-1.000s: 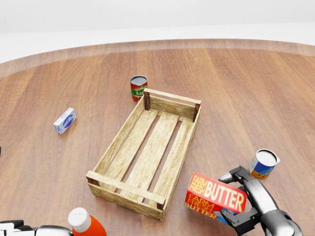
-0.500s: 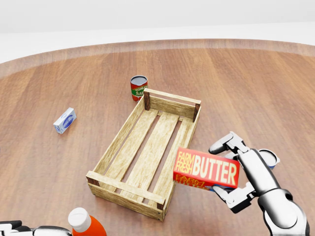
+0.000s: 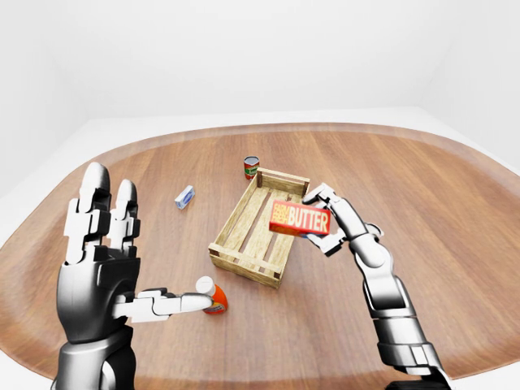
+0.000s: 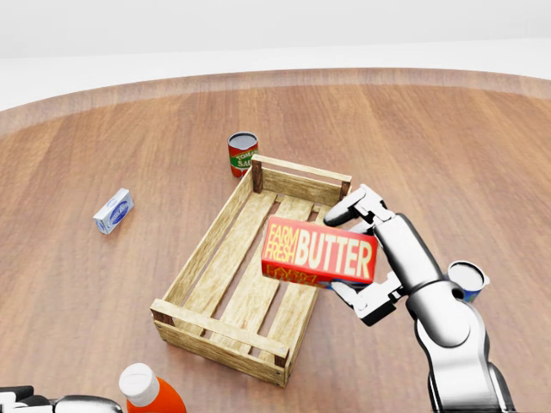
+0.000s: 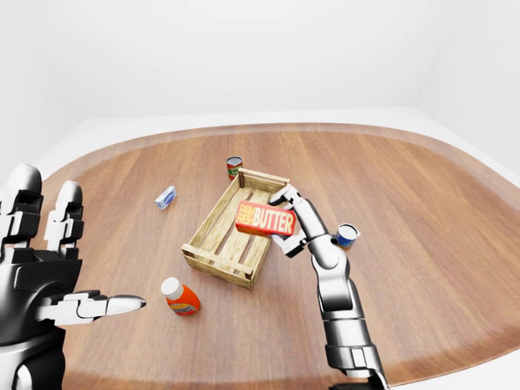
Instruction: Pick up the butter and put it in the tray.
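The red butter box, lettered FARM FRESH BUTTER, hangs in the air over the right side rail of the wooden slatted tray. My right hand is shut on the box, fingers above and thumb below. The tray lies in the middle of the head view and holds nothing. My left hand is raised at the left of the left-eye view, fingers spread and open, holding nothing.
A red-and-green can stands just beyond the tray's far end. A small blue-white carton lies to the left. An orange bottle with a white cap is at the bottom left. A blue-and-white can stands right of my right arm.
My right hand has lifted the butter box up and to the left, from the table near the tray's near right corner to above the tray's right rail.
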### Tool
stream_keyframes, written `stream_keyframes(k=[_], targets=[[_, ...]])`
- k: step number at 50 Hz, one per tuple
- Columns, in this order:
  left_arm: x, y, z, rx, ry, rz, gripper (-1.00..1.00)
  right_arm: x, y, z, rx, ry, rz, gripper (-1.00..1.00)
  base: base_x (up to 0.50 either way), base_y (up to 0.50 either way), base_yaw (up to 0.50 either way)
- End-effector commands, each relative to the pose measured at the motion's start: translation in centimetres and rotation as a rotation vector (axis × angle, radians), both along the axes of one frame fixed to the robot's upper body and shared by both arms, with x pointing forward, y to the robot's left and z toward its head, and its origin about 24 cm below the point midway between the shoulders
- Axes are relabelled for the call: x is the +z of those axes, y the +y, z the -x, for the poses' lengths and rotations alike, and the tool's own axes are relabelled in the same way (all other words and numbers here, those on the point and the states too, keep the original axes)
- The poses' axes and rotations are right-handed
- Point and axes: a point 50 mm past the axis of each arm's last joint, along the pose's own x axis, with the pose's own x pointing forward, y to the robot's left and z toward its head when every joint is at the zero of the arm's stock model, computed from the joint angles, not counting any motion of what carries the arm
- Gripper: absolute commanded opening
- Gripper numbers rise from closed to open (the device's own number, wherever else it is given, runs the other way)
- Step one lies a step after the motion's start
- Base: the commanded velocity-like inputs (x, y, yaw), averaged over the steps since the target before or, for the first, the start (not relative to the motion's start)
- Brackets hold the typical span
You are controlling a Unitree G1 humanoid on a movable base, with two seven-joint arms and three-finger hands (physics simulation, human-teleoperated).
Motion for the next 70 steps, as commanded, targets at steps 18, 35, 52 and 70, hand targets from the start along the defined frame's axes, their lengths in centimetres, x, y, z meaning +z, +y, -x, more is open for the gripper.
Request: stream_keyframes(k=[18, 35, 52, 70], targets=[[0.3, 0.4, -0.1, 0.009, -0.022, 0.003, 1.0, -0.6, 5.1, -7.6, -0.027, 0.202, -0.155, -1.0, 0.0, 0.0, 0.0], [0.5, 0.5, -0.1, 0.012, -0.031, 0.004, 1.0, -2.9, 7.7, -7.8, -0.043, 0.354, -0.094, -1.0, 0.0, 0.0, 0.0], [0.5, 0.5, 0.1, 0.01, -0.033, 0.003, 1.0, -4.3, 9.0, -7.0, -0.028, 0.406, -0.043, -1.0, 0.0, 0.0, 0.0], [0.5, 0.5, 0.1, 0.006, -0.03, 0.002, 1.0, -5.6, 9.5, -6.3, -0.043, 0.402, -0.008, -1.0, 0.0, 0.0, 0.0]])
